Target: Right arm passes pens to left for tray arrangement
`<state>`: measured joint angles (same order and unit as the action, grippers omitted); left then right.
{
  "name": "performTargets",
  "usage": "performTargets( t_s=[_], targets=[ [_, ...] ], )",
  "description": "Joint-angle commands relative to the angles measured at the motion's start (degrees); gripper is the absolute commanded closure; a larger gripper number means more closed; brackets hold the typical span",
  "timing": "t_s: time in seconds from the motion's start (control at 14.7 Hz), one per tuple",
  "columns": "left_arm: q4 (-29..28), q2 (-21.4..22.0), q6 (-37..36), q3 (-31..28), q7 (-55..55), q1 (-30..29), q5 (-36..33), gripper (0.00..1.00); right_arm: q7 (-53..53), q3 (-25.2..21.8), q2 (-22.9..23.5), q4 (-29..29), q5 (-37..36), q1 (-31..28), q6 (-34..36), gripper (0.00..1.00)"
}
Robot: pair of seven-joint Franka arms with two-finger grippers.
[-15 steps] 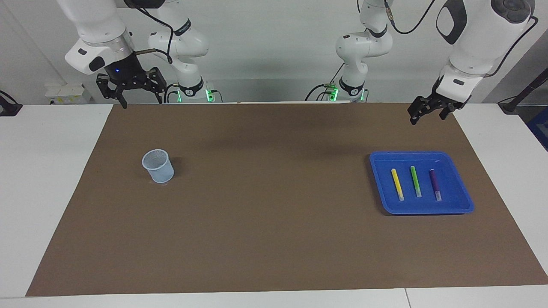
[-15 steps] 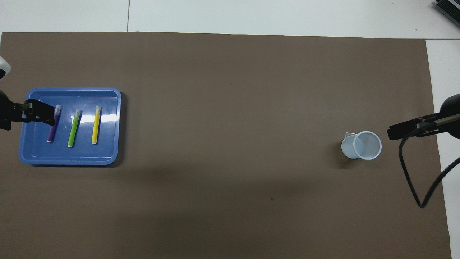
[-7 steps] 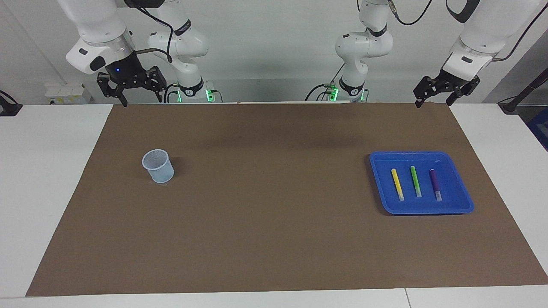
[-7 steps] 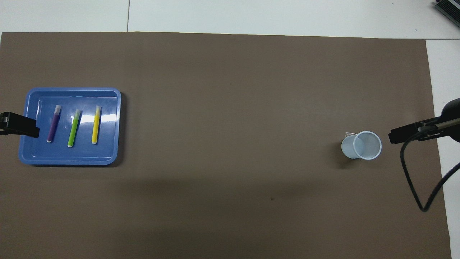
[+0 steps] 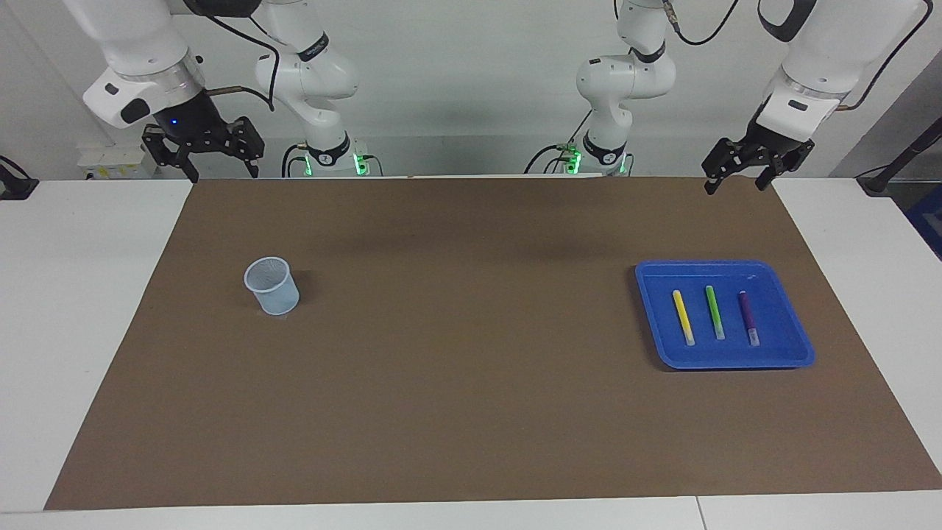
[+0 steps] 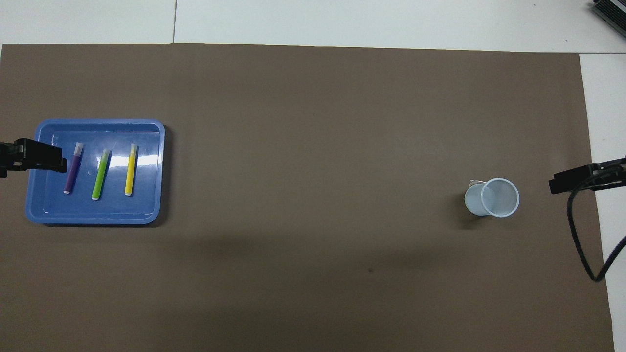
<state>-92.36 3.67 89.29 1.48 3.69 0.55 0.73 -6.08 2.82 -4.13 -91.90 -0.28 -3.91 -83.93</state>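
A: Where do the pens sit?

B: All three lie inside the blue tray [image 5: 801, 352], side by side and apart from one another, running lengthwise away from the robots. The yellow pen [image 5: 683, 317] is on the side toward the middle of the worktop, the green pen [image 5: 714, 312] is between, and the purple pen [image 5: 748, 316] is nearest the tray wall at the left arm's end. None touches the rim; bare blue floor shows all around them.

A: And the tray itself?

B: It rests on the brown mat [image 5: 471, 383], toward the left arm's end, close to that edge of the mat but fully on it.

A: What about the claws?

B: The left claw [image 5: 734, 177] hangs in the air at the left arm's end of the mat, its fingers spread and nothing between them. From overhead its tip overlaps the tray's outer rim, yet the facing view shows it raised well clear. The right claw [image 5: 203, 158] is released too, grasping nothing, up over the edge of the mat at the right arm's end.

A: Anything else on the mat?

B: A pale-blue mesh cup [image 5: 271, 285] stands upright toward the right arm's end, well apart from the tray. Between cup and tray the mat is a wide open stretch, and white worktop [image 5: 88, 309] borders the mat on its sides.
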Motion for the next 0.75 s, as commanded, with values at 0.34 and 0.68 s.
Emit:
performTargets(
  t_s=[0.34, 0.68],
  targets=[
    [-0.5, 0.8, 2.1, -0.4, 0.7, 0.2, 0.8, 0.0, 0.6, -0.4, -1.7, -2.2, 0.1, -0.2, -1.2, 0.0],
    [-0.4, 0.8, 2.1, -0.4, 0.4, 0.0, 0.7, 0.0, 0.6, -0.9, -1.8, -2.7, 0.2, -0.3, -3.3, 0.0]
  ],
)
